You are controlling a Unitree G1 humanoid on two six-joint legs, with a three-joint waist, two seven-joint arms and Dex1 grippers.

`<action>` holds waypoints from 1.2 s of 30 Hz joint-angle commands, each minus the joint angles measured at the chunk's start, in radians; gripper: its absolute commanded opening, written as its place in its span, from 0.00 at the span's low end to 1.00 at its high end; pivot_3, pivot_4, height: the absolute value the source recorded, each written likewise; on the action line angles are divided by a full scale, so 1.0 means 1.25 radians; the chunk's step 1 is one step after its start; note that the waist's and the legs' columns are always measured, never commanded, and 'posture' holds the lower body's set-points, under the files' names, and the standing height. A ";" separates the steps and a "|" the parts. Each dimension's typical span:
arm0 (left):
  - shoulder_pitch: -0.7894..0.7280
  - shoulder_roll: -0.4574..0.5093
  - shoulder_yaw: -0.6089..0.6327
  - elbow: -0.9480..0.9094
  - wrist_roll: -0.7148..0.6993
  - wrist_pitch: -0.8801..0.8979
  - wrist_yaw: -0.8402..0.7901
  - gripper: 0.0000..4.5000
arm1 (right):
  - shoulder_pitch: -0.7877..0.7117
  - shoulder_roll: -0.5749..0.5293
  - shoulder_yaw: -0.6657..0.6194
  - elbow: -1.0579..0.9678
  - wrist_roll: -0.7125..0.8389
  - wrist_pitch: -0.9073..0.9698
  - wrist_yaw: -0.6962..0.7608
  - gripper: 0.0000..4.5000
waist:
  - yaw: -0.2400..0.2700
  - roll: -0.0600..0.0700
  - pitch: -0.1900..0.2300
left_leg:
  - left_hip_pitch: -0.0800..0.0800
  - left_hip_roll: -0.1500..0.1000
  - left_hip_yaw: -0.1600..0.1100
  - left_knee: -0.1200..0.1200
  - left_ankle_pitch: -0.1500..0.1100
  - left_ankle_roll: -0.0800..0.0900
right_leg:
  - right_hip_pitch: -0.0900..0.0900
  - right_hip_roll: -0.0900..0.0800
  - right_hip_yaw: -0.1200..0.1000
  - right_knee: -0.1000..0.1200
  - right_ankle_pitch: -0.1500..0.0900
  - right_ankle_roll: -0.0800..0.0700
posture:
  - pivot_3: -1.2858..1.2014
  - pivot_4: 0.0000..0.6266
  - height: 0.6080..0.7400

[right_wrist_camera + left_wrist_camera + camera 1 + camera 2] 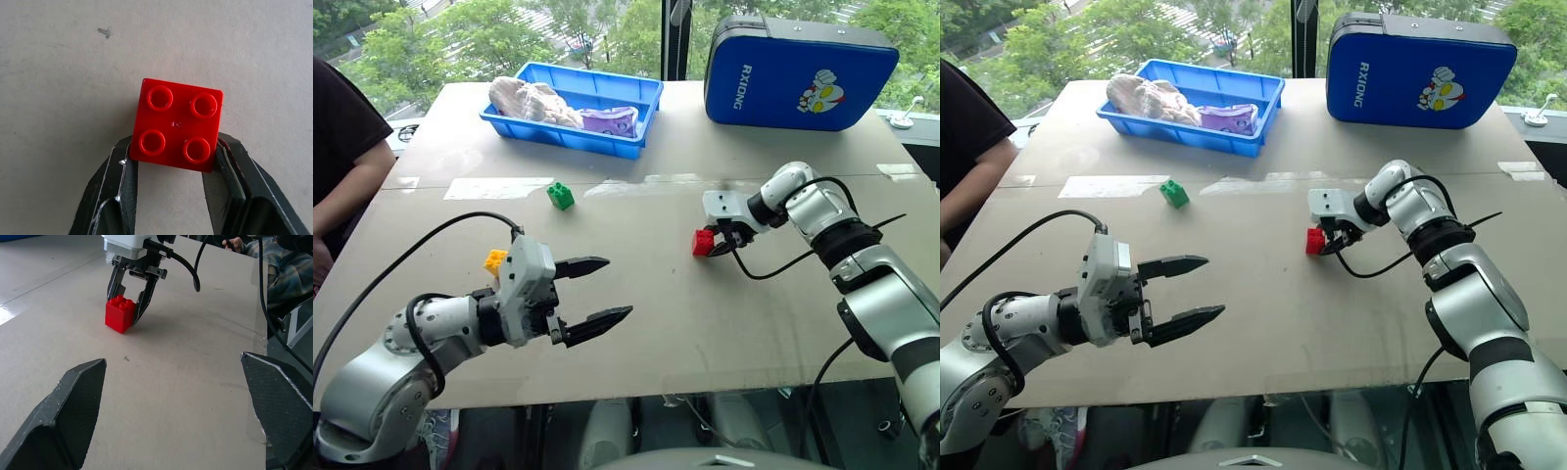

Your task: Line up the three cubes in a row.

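Left gripper [599, 291]: raised over the table's near left part, pointing roughly level toward the right, fingers spread wide, empty. Right gripper [717, 241]: right of the table's centre, wrist bent, angled down and leftward, fingers clamped on the red cube [703, 242].

We see the red cube [703, 242] standing studs-up mid-table (pinched between fingers), green cube [560, 196] farther back, yellow cube [495, 261] nearer left.
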 commanded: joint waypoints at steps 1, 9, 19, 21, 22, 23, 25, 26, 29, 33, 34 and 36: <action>-0.013 0.000 0.007 -0.026 -0.016 -0.001 0.010 1.00 | -0.026 0.006 -0.029 0.015 -0.009 -0.029 0.004 0.30 | 0.000 0.000 0.000 | 0.000 0.000 0.000 0.000 0.000 0.000 | 0.000 0.000 0.000 0.000 0.000 0.000 | 0.52 0.24 1.00; -0.003 -0.001 0.010 -0.040 -0.027 0.003 0.025 1.00 | -0.035 0.019 -0.034 0.049 -0.024 -0.071 0.021 0.52 | 0.000 0.000 0.000 | 0.000 0.000 0.000 0.000 0.000 0.000 | 0.000 0.000 0.000 0.000 0.000 0.000 | 0.52 0.24 1.00; 0.011 -0.029 0.023 -0.023 0.001 0.005 0.103 1.00 | -0.004 -0.011 -0.124 -0.062 0.046 -0.001 0.044 0.99 | 0.001 0.001 0.000 | 0.000 0.000 0.000 0.000 0.000 0.000 | 0.000 0.000 0.000 0.000 0.000 0.000 | 0.52 0.24 1.00; 0.000 -0.051 0.028 -0.008 0.006 0.011 0.149 1.00 | 0.043 -0.040 -0.162 -0.171 0.085 0.063 0.046 0.99 | 0.004 0.001 0.000 | 0.000 0.000 0.000 0.000 0.000 -0.001 | 0.000 0.000 0.000 0.000 0.000 0.000 | 0.52 0.24 1.00; -0.008 -0.062 0.028 0.001 0.016 0.012 0.175 1.00 | 0.072 -0.054 -0.184 -0.234 0.103 0.112 0.032 0.99 | 0.007 0.001 0.000 | 0.000 0.000 -0.001 0.000 0.000 0.000 | 0.000 0.000 0.000 0.000 0.000 0.000 | 0.52 0.24 1.00; -0.020 -0.076 0.026 0.013 0.032 0.008 0.201 1.00 | 0.107 -0.069 -0.209 -0.303 0.117 0.159 0.006 0.99 | 0.008 0.001 0.000 | 0.000 0.000 -0.002 0.000 0.000 0.000 | 0.001 0.000 -0.001 0.000 0.000 0.000 | 0.52 0.24 1.00; -0.035 -0.096 0.027 0.031 0.036 0.009 0.228 1.00 | 0.168 -0.093 -0.242 -0.422 0.132 0.233 -0.037 0.99 | 0.011 0.000 0.000 | 0.000 0.000 -0.002 0.000 0.000 0.000 | 0.001 0.000 -0.001 0.000 0.000 0.000 | 0.52 0.24 1.00; -0.042 -0.101 0.027 0.039 0.032 0.011 0.228 1.00 | 0.211 -0.111 -0.260 -0.499 0.143 0.286 -0.055 0.99 | 0.013 0.000 0.000 | 0.000 0.000 -0.002 0.000 0.000 0.000 | 0.001 0.000 -0.001 0.000 0.000 0.000 | 0.52 0.24 1.00; -0.063 -0.100 0.011 0.055 0.024 0.015 0.209 1.00 | 0.309 -0.135 -0.291 -0.661 0.151 0.446 -0.132 0.99 | 0.013 0.000 0.000 | 0.000 0.000 -0.001 0.000 0.000 0.000 | 0.001 0.000 -0.001 0.001 0.000 0.000 | 0.52 0.24 1.00; -0.068 -0.068 -0.007 0.056 -0.006 0.013 0.110 1.00 | 0.342 -0.092 -0.277 -0.738 0.151 0.648 -0.243 0.99 | 0.001 0.000 0.000 | 0.001 0.000 0.000 0.001 0.000 0.000 | 0.001 0.000 0.000 0.001 0.000 0.000 | 0.52 0.24 1.00; -0.062 -0.058 -0.006 0.054 -0.016 0.012 0.080 1.00 | 0.339 -0.078 -0.272 -0.740 0.153 0.678 -0.263 0.99 | -0.002 0.000 0.000 | 0.001 0.000 0.001 0.001 0.000 0.000 | 0.001 0.000 0.000 0.001 0.000 0.000 | 0.52 0.24 1.00; -0.049 -0.020 -0.005 0.053 -0.010 -0.004 0.005 1.00 | 0.324 -0.051 -0.261 -0.720 0.154 0.708 -0.296 0.99 | -0.003 0.000 0.000 | 0.001 0.000 0.001 0.001 0.000 0.000 | 0.000 0.001 0.001 0.001 0.001 -0.001 | 0.52 0.24 1.00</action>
